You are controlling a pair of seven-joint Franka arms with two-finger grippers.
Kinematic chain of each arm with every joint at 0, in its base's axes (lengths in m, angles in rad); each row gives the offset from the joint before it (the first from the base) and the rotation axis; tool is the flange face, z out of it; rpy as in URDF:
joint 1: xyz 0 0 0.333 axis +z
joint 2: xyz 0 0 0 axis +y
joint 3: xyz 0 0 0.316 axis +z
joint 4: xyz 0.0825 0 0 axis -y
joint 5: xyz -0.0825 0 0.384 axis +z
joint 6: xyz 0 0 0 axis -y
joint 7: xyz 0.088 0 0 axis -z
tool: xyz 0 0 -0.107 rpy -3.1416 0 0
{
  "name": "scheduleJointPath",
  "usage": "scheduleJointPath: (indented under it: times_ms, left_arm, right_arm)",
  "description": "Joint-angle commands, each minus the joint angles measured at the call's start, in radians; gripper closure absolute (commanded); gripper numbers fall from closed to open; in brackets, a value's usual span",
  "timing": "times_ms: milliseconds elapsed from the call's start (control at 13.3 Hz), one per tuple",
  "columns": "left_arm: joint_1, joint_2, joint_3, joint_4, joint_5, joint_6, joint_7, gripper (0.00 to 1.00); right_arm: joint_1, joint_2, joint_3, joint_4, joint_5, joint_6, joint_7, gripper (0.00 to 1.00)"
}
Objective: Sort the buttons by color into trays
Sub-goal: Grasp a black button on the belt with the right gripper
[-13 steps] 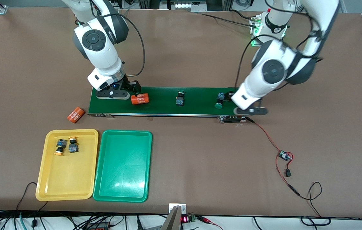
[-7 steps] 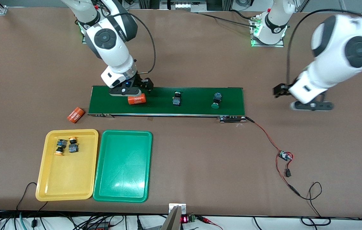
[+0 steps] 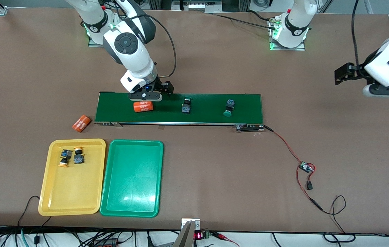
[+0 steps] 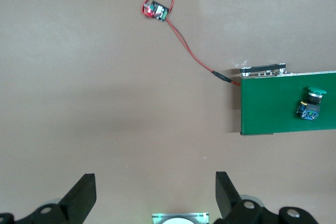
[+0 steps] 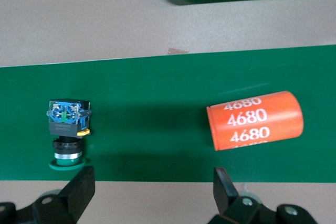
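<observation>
Left gripper (image 3: pixel 383 92): I see fingers wide, empty, over bare table.
Right gripper (image 3: pixel 145 97): fingers wide, empty, above belt (image 3: pixel 208 118).
Green buttons (image 3: pixel 229 107): round-capped, lying on smooth belt.
Cylinder (image 3: pixel 143 106): glossy orange.

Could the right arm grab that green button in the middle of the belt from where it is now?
Probably yes. The right gripper hangs open over the conveyor belt, close to the green-capped button. Nothing covers the button; the orange cylinder lies on the belt beside it, apart from it, toward the right arm's end.

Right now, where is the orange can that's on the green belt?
The orange can lies on the belt near the right arm's end, under the open right gripper, beside a green button.
</observation>
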Motion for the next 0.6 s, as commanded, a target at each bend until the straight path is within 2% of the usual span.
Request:
scheduleJointPath:
  times_ms: [0,226,526]
  left_arm:
    - [-0.018,-0.025,0.064,-0.027,-0.009,0.079,0.044,0.00]
    - [-0.017,-0.035,0.069,-0.040,-0.002,0.097,0.033,0.00]
    - [-0.027,-0.035,0.058,-0.032,0.000,0.088,0.024,0.00]
  right_arm:
    - [0.030,0.017,-0.012,0.020,-0.042,-0.023,0.077,0.00]
    - [0.041,0.038,-0.018,0.034,-0.073,-0.023,0.109,0.00]
    - [0.087,0.052,-0.069,0.055,-0.078,-0.023,0.109,0.00]
